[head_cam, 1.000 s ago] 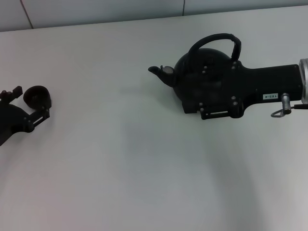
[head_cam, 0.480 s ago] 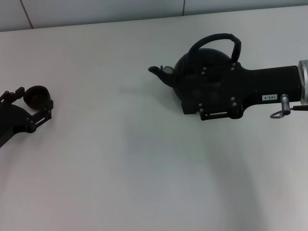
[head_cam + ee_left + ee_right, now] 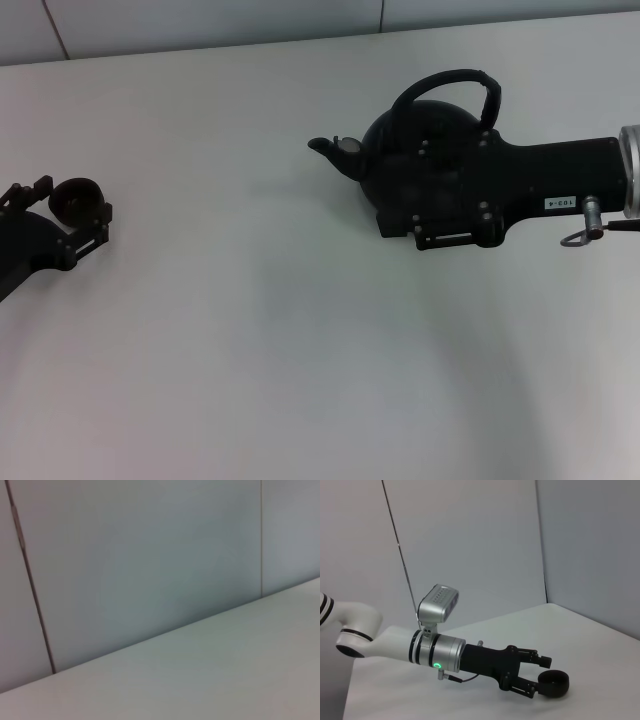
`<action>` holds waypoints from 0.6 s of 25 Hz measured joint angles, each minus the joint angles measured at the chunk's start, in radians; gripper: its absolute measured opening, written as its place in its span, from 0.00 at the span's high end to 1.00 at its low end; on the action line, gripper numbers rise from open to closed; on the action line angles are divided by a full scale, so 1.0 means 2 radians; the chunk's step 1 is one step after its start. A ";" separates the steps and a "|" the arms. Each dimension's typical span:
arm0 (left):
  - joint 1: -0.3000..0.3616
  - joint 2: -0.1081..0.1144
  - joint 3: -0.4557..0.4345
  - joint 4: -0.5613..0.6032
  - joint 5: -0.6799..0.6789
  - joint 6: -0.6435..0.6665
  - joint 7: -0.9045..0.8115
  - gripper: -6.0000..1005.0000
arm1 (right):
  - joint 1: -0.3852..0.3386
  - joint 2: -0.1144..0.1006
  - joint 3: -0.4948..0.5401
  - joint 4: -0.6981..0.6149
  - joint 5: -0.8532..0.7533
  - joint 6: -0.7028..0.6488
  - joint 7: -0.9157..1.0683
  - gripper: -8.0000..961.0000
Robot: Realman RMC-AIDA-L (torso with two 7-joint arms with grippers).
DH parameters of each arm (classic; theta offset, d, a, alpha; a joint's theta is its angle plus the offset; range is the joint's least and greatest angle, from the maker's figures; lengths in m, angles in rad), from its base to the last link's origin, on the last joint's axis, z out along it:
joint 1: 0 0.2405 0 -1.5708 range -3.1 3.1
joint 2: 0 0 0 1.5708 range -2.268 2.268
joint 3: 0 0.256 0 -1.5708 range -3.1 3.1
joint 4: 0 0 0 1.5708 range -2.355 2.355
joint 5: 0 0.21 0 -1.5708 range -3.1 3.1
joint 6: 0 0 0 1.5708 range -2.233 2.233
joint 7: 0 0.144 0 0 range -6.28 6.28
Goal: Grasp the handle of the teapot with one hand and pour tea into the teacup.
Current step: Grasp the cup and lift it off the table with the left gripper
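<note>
The matte-black teapot [image 3: 385, 150] stands on the white table at the back right, its spout [image 3: 325, 147] pointing left. Its arched handle [image 3: 445, 78] rises over the top. My right gripper [image 3: 452, 165] lies against the teapot's right side below the handle, and its near finger shows in front of the teapot. The small dark teacup [image 3: 72, 192] sits at the far left. My left gripper [image 3: 78, 208] is open there with its fingertips on either side of the cup. The right wrist view also shows the left gripper [image 3: 537, 674] with the teacup [image 3: 554, 684] at its tips.
The white table [image 3: 280, 330] stretches wide between the teacup and the teapot. A pale panelled wall [image 3: 200, 20] runs along the table's far edge. The left wrist view shows only that wall [image 3: 150, 555] and the table surface [image 3: 225, 680].
The left gripper has shifted slightly forward around the teacup, and the cup looks about the same. The teapot and the right arm have not moved.
</note>
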 joint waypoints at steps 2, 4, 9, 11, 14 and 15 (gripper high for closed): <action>-0.002 0.000 0.000 -0.001 0.001 -0.004 0.000 0.17 | 0.000 0.000 0.000 0.000 0.000 -0.001 0.000 0.27; -0.004 0.000 0.000 -0.001 0.001 -0.007 0.000 0.17 | 0.000 0.000 0.000 0.000 0.000 -0.002 0.000 0.27; -0.004 0.000 0.001 -0.002 0.001 -0.010 0.005 0.17 | 0.000 0.000 0.000 0.002 0.001 -0.003 0.000 0.27; -0.005 0.000 0.001 -0.003 0.001 -0.011 0.005 0.17 | 0.000 0.000 0.000 0.002 0.001 -0.003 0.000 0.27; -0.006 0.000 0.001 -0.003 0.001 -0.016 0.006 0.17 | 0.000 0.000 -0.001 0.002 0.001 -0.003 0.000 0.27; -0.006 0.000 0.001 -0.003 0.001 -0.018 0.006 0.17 | 0.000 0.000 -0.002 0.002 0.001 -0.002 0.000 0.27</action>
